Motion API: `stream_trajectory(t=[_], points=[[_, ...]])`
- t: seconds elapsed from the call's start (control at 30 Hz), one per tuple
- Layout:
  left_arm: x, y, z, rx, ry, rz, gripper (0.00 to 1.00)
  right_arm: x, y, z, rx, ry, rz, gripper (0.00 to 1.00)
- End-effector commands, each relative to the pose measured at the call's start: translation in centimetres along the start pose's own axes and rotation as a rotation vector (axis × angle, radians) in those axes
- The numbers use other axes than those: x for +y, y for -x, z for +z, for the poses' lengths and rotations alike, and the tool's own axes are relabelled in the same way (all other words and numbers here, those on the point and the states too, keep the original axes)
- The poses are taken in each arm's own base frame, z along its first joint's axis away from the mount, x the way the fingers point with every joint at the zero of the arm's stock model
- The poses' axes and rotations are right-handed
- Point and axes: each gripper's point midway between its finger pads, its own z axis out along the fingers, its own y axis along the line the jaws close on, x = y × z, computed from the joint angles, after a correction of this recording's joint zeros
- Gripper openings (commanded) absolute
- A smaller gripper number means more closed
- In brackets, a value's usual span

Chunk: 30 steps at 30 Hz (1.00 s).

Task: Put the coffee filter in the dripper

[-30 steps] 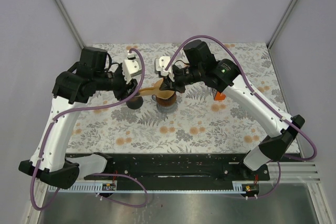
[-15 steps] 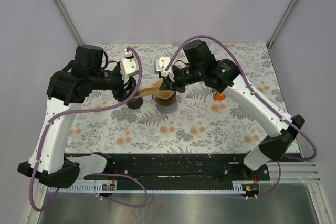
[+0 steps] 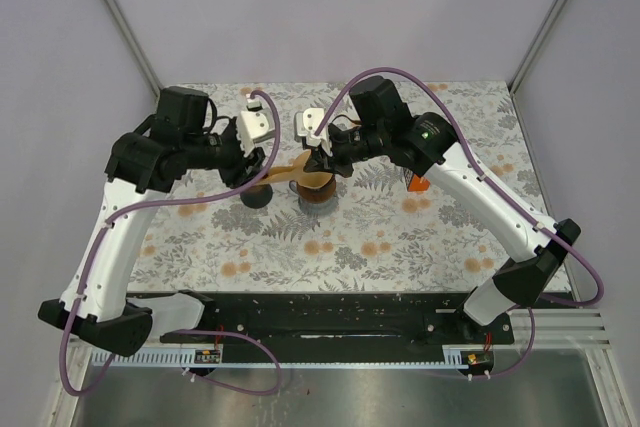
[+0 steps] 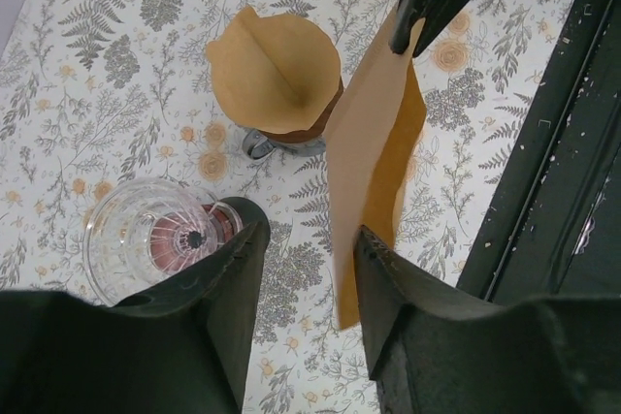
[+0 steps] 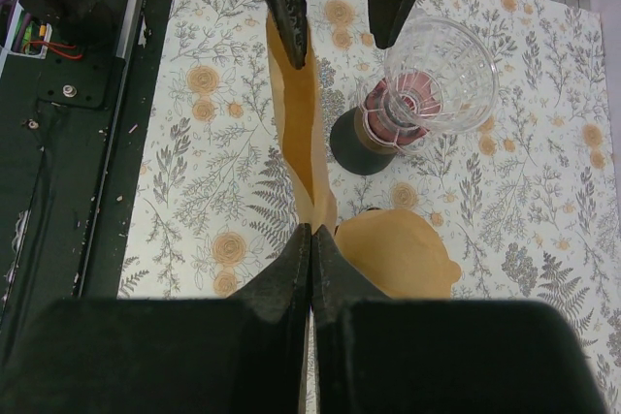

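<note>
Right gripper (image 5: 310, 232): jaws are pinching a flat coffee filter (image 4: 374, 181). Left gripper (image 4: 310, 239): jaws are standing partly apart at the filter's other end, near the dripper (image 4: 146, 239).

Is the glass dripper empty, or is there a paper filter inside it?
Empty. The dripper is clear with no paper inside; the filter hangs beside it, pinched in the right fingers.
</note>
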Motion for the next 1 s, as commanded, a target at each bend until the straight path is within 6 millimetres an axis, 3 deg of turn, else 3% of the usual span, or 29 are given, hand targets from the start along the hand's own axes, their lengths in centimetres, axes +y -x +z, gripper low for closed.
stream_trajectory(t=[0.0, 0.07, 0.1, 0.27, 0.3, 0.4, 0.47, 0.57, 0.63, 0.8, 0.97], points=[[-0.9, 0.3, 1.1, -0.039, -0.06, 0.009, 0.52, 0.3, 2.6, -1.3, -0.061, -0.009, -0.061, 0.0], [-1.4, -0.1, 1.8, -0.022, -0.082, 0.006, 0.53, 0.3, 2.8, -1.2, -0.067, -0.006, -0.063, 0.0], [-1.4, -0.4, 2.1, -0.011, -0.082, -0.003, 0.49, 0.2, 2.8, -1.2, -0.069, -0.005, -0.065, 0.0], [-1.0, -0.1, 2.3, -0.026, -0.059, -0.029, 0.07, -0.2, 2.9, -0.9, -0.077, -0.018, -0.081, 0.0], [-0.8, 0.1, 2.3, -0.031, -0.044, -0.037, 0.0, -0.5, 2.7, -0.8, -0.074, -0.036, -0.086, 0.09], [0.4, 0.1, 2.1, -0.019, 0.027, -0.075, 0.0, -1.9, 2.4, -1.0, -0.071, -0.126, -0.098, 0.55], [1.4, -0.2, 1.9, -0.004, 0.094, -0.094, 0.0, -2.3, 3.1, -1.6, -0.097, -0.172, -0.125, 0.65], [2.8, -0.8, 1.6, 0.02, 0.184, -0.117, 0.0, -3.1, 5.1, -2.8, -0.174, -0.259, -0.172, 0.71], [3.5, -1.0, 1.4, 0.03, 0.23, -0.129, 0.0, -3.0, 6.1, -2.4, -0.186, -0.285, -0.235, 0.71], [4.2, -1.1, 1.2, 0.029, 0.275, -0.149, 0.0, -1.7, 6.6, 0.4, -0.175, -0.24, -0.36, 0.73], [3.8, -1.2, 1.0, 0.023, 0.268, -0.152, 0.0, -2.0, 5.6, 3.5, -0.129, -0.167, -0.356, 0.7]])
